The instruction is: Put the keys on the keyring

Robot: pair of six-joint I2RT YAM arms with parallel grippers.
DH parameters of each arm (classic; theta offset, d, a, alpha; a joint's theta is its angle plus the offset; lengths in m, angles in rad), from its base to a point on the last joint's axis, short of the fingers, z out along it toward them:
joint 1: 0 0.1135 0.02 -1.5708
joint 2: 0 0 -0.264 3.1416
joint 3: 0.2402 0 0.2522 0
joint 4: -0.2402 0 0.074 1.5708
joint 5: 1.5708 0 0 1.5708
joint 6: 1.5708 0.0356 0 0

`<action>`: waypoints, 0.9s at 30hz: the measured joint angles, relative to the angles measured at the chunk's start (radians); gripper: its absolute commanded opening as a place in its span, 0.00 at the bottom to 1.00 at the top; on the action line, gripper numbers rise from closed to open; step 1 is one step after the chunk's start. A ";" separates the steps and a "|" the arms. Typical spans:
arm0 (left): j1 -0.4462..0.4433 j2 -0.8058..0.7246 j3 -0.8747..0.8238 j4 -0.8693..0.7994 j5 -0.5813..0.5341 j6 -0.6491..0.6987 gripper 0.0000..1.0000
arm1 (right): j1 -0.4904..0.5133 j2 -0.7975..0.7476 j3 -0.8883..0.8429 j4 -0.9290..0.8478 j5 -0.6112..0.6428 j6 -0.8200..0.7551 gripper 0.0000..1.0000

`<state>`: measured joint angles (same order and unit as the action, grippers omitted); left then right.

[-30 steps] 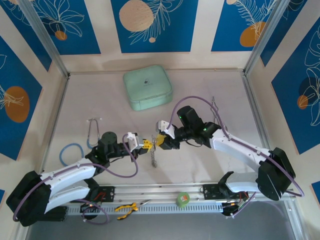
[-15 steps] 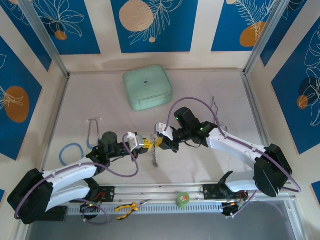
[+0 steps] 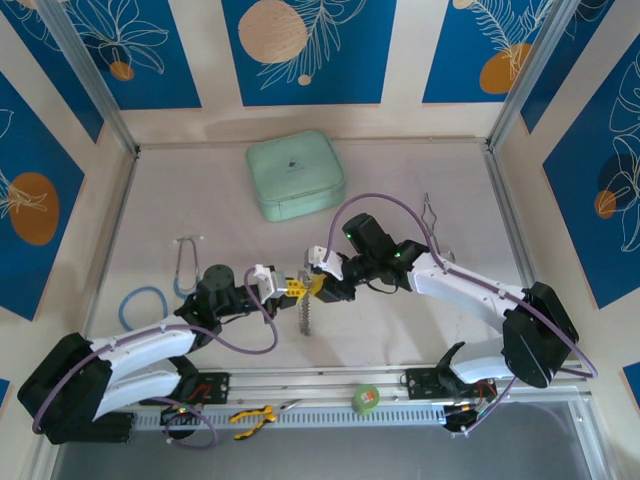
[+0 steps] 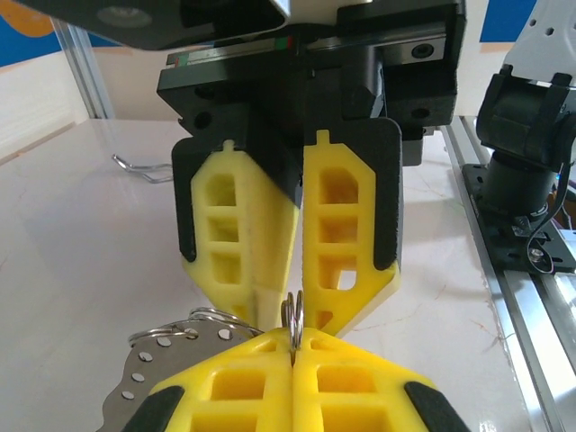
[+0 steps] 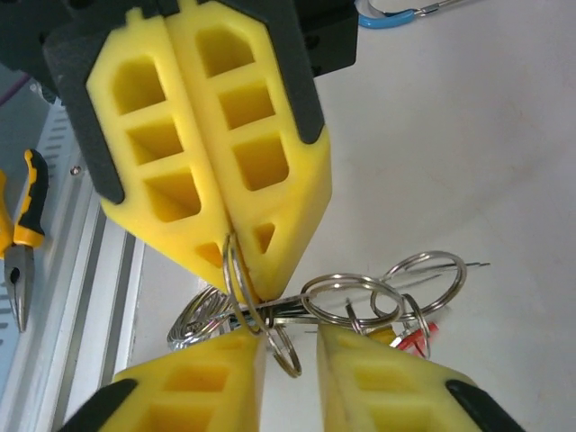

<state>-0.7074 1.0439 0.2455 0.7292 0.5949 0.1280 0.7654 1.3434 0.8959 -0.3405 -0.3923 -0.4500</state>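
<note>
The left jaws are clenched on the rim of the keyring (image 4: 291, 317), holding it above the surface (image 3: 180, 190), well to the near side of the mint-green case (image 3: 295, 175), with its flat, holed metal plate dangling. The right jaws meet them tip to tip, slightly parted around a small ring. The red and yellow heads of the keys (image 5: 409, 340) hang in that bunch. This looks like the threading step: next, pinch a key's ring and work it on. The case is shut, its contents hidden.
</note>
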 measured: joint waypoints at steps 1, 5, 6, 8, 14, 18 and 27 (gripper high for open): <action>-0.001 0.000 0.000 0.006 0.003 0.000 0.00 | -0.002 -0.008 -0.003 0.003 0.000 0.002 0.30; -0.002 0.001 0.000 0.029 0.008 0.000 0.00 | -0.018 -0.077 -0.037 0.035 -0.010 0.007 0.30; -0.002 0.003 0.000 0.034 0.009 0.000 0.00 | -0.021 -0.093 -0.043 0.042 -0.013 0.008 0.29; -0.002 0.008 0.000 0.041 0.012 0.000 0.00 | -0.022 -0.114 -0.048 0.054 -0.027 0.013 0.28; -0.003 0.014 0.000 0.050 0.015 0.000 0.00 | -0.019 -0.106 -0.048 0.081 -0.046 0.014 0.24; -0.003 0.014 0.000 0.051 0.015 -0.006 0.00 | -0.010 -0.085 -0.048 0.093 -0.046 0.014 0.21; -0.002 0.037 -0.006 0.059 0.013 -0.023 0.16 | -0.004 -0.063 -0.047 0.086 -0.045 0.000 0.00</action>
<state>-0.7090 1.0813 0.2398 0.7879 0.6083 0.1051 0.7616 1.2804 0.8490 -0.2546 -0.4374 -0.4496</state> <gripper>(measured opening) 0.060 0.053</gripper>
